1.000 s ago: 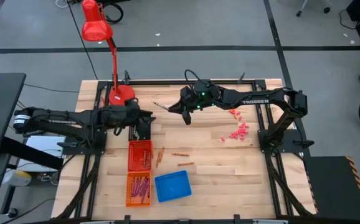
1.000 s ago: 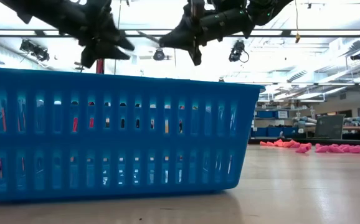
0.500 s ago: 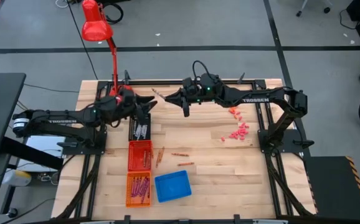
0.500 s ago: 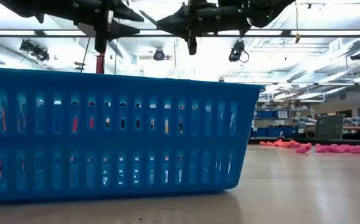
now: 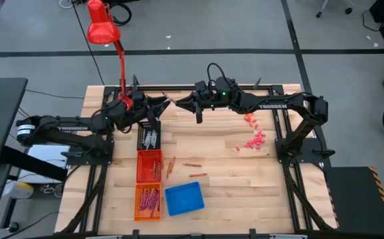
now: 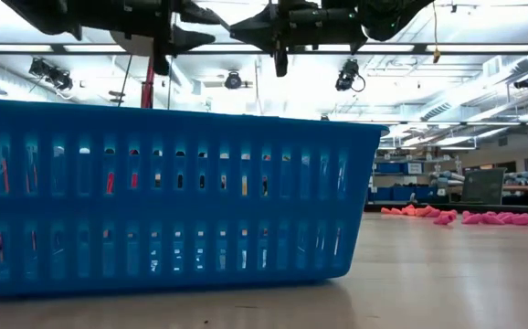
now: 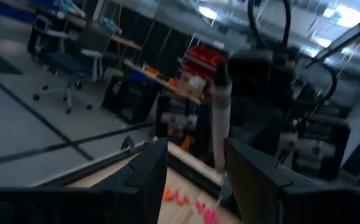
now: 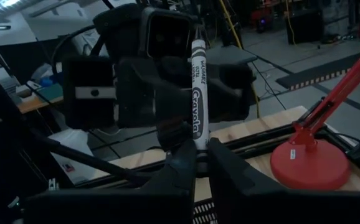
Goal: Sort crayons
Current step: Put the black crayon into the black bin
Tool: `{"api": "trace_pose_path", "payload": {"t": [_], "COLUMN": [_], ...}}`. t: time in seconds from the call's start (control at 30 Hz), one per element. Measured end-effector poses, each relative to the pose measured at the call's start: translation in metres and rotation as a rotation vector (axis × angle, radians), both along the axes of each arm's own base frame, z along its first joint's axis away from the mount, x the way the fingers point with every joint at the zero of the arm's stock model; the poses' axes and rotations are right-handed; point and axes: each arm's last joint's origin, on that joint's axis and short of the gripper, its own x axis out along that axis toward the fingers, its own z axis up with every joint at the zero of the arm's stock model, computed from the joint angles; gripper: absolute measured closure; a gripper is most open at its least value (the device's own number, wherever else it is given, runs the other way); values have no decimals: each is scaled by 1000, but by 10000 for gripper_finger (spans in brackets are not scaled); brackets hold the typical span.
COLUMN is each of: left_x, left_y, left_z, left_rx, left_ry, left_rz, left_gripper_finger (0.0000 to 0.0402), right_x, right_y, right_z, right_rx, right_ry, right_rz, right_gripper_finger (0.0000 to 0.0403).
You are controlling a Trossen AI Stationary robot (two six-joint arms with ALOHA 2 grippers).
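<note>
A grey-white crayon [image 8: 196,93] is in my right gripper [image 8: 197,157], which is shut on it high above the table's far middle [image 5: 179,103]. My left gripper [image 5: 163,103] faces it, open. Its two fingers [image 7: 150,171] stand on either side of the crayon [image 7: 219,124], and I see no touch. Three loose crayons [image 5: 192,164] lie flat on the wood. Other crayons lie in two orange baskets [image 5: 149,166] and a dark tray [image 5: 147,138]. My right gripper pinches the crayon's near end [image 8: 197,144] between its two fingers. The fingers come level from the table's right. The crayon sticks out beyond the fingertips toward my left gripper, lifted clear of the table.
A blue basket [image 5: 184,199] stands near the front edge and fills the low view [image 6: 154,201]. Pink chunky bits [image 5: 253,141] and some orange ones [image 5: 248,119] lie at the right. A red lamp [image 5: 122,99] stands at the far left, close behind my left gripper.
My left gripper has risen and gone toward the far edge, up to the right gripper, and now has its open fingers around the crayon. My right gripper has gone a little toward the far edge with the crayon and has levelled out.
</note>
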Motion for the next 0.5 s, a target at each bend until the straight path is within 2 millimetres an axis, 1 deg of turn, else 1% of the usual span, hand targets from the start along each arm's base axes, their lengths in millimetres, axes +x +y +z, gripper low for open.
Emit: {"api": "trace_pose_path", "payload": {"t": [0.2, 0.4, 0.5], "left_x": [9, 14, 16], "left_y": [3, 6, 6], "left_z": [1, -1, -2], "left_rx": [21, 18, 17], "left_ry": [-76, -102, -100], "left_rz": [5, 11, 11], "left_gripper_finger": [230, 231, 244], "right_x": [0, 0, 0], "right_y": [0, 0, 0], "right_z": [0, 0, 0], "right_rx": [0, -6, -6], "right_ry": [4, 2, 4], "right_rz": [0, 0, 1], "right_gripper_finger": [366, 366, 366]}}
